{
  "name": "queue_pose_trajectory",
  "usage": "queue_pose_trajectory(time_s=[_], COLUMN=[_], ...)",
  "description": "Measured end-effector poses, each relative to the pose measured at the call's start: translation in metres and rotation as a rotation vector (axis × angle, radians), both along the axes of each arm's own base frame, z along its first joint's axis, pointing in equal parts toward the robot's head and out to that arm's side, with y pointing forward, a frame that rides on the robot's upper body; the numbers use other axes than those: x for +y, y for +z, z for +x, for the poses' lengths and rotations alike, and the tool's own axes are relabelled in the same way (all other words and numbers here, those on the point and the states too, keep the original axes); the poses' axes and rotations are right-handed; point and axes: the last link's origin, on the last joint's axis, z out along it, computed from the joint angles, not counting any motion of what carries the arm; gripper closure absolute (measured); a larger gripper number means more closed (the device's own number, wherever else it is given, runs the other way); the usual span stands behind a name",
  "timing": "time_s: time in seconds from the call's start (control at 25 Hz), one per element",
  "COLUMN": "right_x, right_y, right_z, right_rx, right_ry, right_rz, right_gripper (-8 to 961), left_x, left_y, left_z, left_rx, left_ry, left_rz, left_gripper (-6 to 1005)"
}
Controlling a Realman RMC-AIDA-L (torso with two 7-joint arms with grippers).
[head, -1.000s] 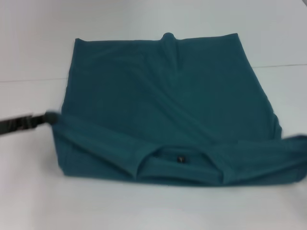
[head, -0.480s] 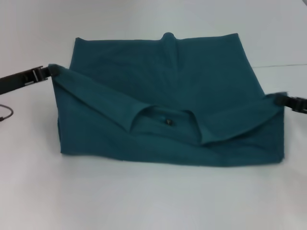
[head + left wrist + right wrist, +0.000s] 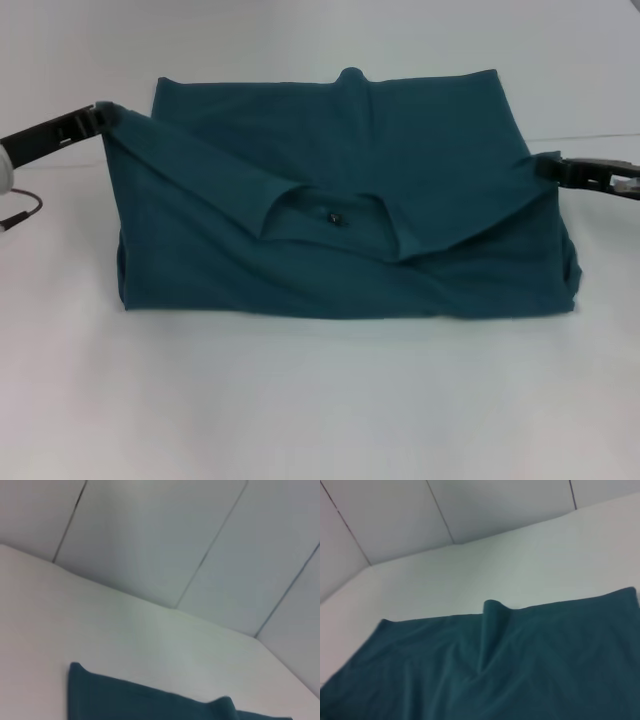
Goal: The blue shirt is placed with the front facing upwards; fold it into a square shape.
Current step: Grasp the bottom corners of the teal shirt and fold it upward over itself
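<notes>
My left gripper is slim and black, a long flat finger bar with small lighter marks along its side, running back to a white rounded housing. A thin dark cable loops below that. My right gripper is black too, blocky, with pale metal bits.

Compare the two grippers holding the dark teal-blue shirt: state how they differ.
The left gripper holds its corner of the dark teal-blue shirt higher and farther back than the right gripper. The left arm slants upward toward the cloth; the right lies nearly level. Both are shut on the lifted collar-side edge.
</notes>
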Motion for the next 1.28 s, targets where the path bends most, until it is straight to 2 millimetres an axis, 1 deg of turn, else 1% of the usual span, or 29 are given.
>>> queue_pose_trajectory(time_s=[0.28,0.56,0.76,1.28], right_x=[0.015,0.026,0.027,0.025], right_y=[-0.003,0.001,0.0,-0.009], right_z=[-0.011,-0.02,-0.021,-0.018], right_rx=[-0.056,-0.088,-0.088,-0.091], right_ry=[0.009,0.03,0.028,0.012], right_rz=[0.015,0.025,0.022,0.011], right_gripper=[918,918,919,918], left_x=[0.009,0.013,0.013,0.009], left_y=[-0.001,-0.003,-0.01,-0.021], left_z=[0.002,0.009,0.011,0.006], left_rx=[0.023,0.015,-0.005,-0.007], left_ry=[0.021,0.015,0.013,0.03], left_rz=[0.041,0.053,0.047,0.047], left_gripper=[991,991,992,981])
